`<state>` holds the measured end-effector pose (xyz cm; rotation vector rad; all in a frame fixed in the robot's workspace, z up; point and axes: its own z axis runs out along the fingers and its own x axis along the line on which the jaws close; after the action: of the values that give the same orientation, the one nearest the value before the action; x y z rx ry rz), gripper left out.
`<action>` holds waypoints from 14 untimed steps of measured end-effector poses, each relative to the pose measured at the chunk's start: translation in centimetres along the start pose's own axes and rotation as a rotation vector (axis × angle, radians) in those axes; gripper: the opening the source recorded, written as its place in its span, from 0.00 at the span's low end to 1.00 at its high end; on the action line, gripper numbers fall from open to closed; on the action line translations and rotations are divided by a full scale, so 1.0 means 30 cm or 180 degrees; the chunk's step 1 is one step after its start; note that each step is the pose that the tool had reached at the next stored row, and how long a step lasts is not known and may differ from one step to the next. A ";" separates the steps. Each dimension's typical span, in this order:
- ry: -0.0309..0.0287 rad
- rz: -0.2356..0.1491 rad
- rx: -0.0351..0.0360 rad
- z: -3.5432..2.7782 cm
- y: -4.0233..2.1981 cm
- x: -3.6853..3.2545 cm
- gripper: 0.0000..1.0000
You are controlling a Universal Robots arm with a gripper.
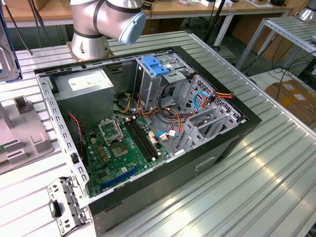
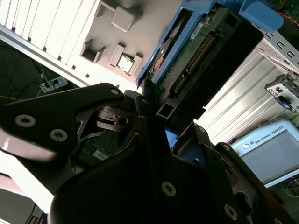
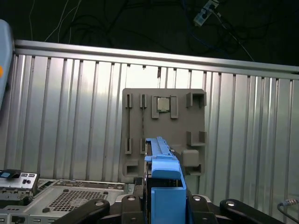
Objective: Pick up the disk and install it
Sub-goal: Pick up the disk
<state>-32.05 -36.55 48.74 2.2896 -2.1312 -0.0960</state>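
Disk (image 3: 161, 163) edge-on in gripper (image 3: 161, 201) over fixture (image 3: 163, 116)

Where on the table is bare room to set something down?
Bare: the ribbed table between the computer case and its edge at the exterior view's right. Crowded: inside the case, cables and motherboard. The gripper holds the disk.

Disk (image 3: 161, 161) clamped between the fingers (image 3: 195, 201) of the gripper (image 3: 161, 205), projecting past the fingertips. Beyond the fingertips, behind the disk: fixture plate (image 3: 163, 116) lying on the table (image 3: 70, 116). Beside the fingers: computer case (image 3: 70, 196). Exterior view: the case (image 1: 249, 123) rests on the table, with the plate at the exterior view's left. Inside the case, power supply (image 1: 84, 89) behind motherboard (image 1: 118, 148), drive cage (image 1: 163, 74) to their right.
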 end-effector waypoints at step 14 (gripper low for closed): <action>0.0018 0.0001 -0.0006 -0.004 -0.079 0.037 0.37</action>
<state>-29.62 -37.49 48.70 2.2856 -2.1278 -0.0915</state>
